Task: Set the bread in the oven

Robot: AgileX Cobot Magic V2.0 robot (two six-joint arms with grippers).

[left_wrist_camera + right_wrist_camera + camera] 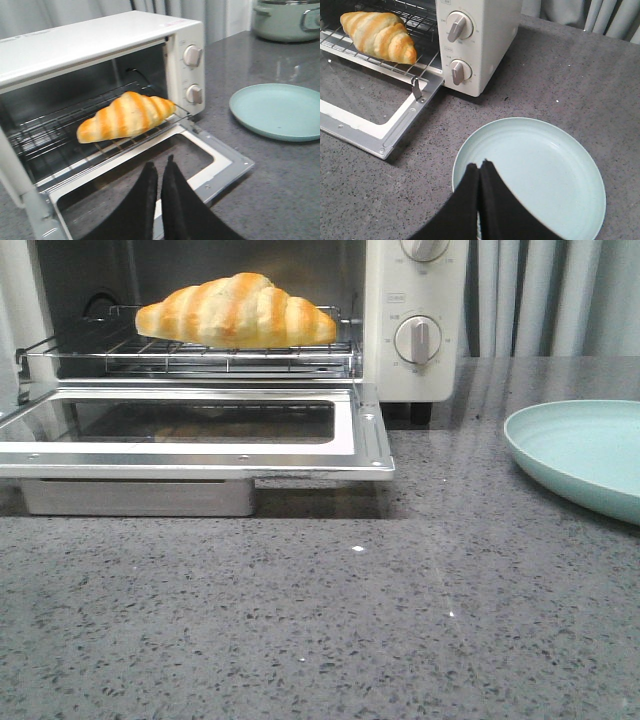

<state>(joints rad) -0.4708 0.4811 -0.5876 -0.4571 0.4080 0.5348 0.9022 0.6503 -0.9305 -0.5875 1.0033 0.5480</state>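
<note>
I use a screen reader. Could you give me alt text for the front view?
A striped bread lies on the wire rack inside an open white oven, its glass door folded down. A pale green plate sits at right.

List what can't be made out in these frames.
- Oven top and upper knob: front view, cut by the top edge.
- Knob markings: all views, too small to read.
- Plate right part: front view, cut by the right edge.
- Part of door's near edge: left wrist view, hidden behind the left tool.
- Plate's near rim: right wrist view, hidden by the right tool.
- Pot: left wrist view, cut off at the top corner.
</note>
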